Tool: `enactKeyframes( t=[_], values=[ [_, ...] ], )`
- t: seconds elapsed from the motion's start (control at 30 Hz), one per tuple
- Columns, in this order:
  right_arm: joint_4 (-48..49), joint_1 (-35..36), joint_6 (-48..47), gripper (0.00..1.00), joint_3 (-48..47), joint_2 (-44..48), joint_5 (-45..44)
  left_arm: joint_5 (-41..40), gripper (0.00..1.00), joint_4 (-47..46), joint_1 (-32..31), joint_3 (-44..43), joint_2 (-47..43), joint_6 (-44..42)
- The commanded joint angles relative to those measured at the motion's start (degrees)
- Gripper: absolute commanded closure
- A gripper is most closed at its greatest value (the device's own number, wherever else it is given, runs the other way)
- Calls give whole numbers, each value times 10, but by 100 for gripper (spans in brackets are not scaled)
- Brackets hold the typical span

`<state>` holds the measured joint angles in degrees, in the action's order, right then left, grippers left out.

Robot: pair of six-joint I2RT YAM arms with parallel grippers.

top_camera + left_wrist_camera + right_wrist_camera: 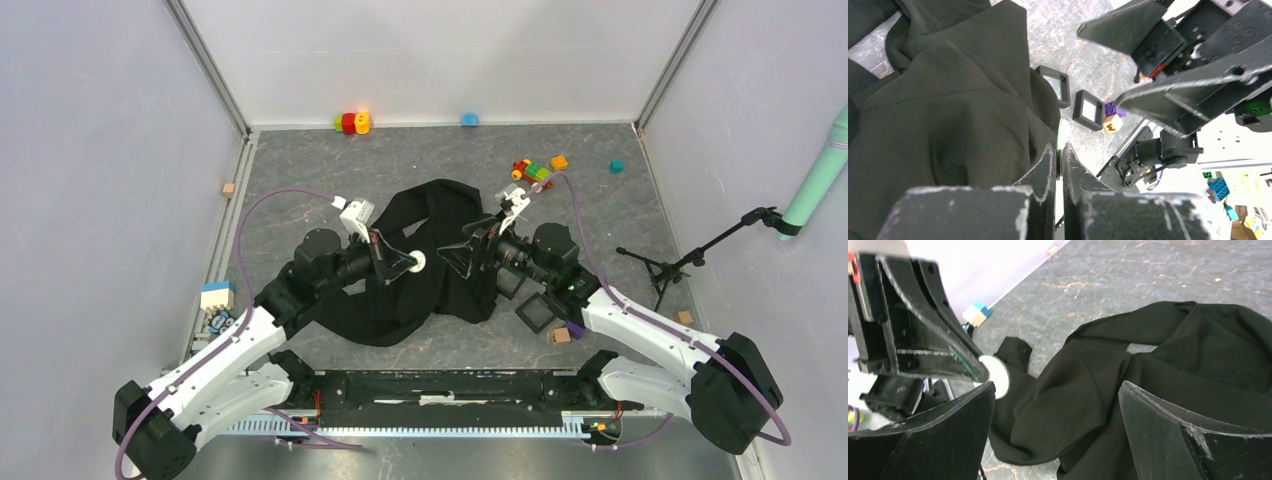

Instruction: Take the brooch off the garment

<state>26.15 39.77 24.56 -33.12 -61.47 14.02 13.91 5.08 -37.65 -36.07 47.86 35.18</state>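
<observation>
Grey table (300, 190); over garment (445, 205), brooch (417, 262) in shut left claw (1059, 148); right claw (451, 262) open.

Grey marbled table (300, 170). Black garment (400, 312) heaped mid-table. Two black frames (537, 311) just right of it, toward near edge. Purple block (575, 328) and wood cube (561, 336) beside them. Brick cluster (532, 171), teal bit (616, 166) near far-right corner. Blue ball (469, 119), red-yellow toy (352, 123) at far edge. Second cube (229, 188), white-blue block (216, 296) at left edge.
</observation>
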Motion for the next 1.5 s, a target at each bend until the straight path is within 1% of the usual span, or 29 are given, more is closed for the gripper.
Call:
enactKeyframes(
  t=[0.0, 0.07, 0.17, 0.23, 0.3, 0.4, 0.5, 0.6, 0.77, 0.87, 0.97, 1.07, 1.2, 1.47],
  values=[
    [8, 2, -26, 3, 21, 16, 68, 49, 98, -94, 9, 0, 5, 36],
    [21, 2, -31, 4, 42, 31, 77, 57, 98, -104, 11, -6, 11, 46],
    [67, 2, -22, 9, 71, 47, 113, 73, 98, -139, 12, 1, 10, 64],
    [113, 2, 7, 12, 90, 46, 138, 75, 98, -162, 13, 13, 6, 78],
    [177, 4, 48, 18, 111, 40, 157, 84, 98, -185, 17, 26, 0, 91],
    [244, 14, 89, 24, 130, 27, 158, 105, 98, -221, 19, 43, -10, 110],
    [279, 28, 104, 24, 135, 19, 146, 125, 98, -239, 20, 57, -14, 117],
    [285, 44, 100, 21, 125, 9, 133, 144, 98, -268, 21, 69, -17, 128],
    [294, 52, 100, 21, 113, 2, 110, 168, 98, -276, 21, 70, -19, 132],
    [297, 53, 101, 24, 107, -2, 106, 179, 98, -284, 21, 74, -18, 133],
    [323, 53, 117, 27, 113, -6, 97, 202, 98, -303, 21, 80, -14, 133],
    [348, 53, 132, 28, 117, -8, 99, 210, 98, -305, 21, 85, -14, 128],
    [348, 54, 138, 29, 109, -17, 103, 220, 98, -309, 21, 87, -12, 126],
    [356, 53, 147, 41, 100, -30, 109, 240, 98, -308, 21, 81, -9, 123]
  ],
)
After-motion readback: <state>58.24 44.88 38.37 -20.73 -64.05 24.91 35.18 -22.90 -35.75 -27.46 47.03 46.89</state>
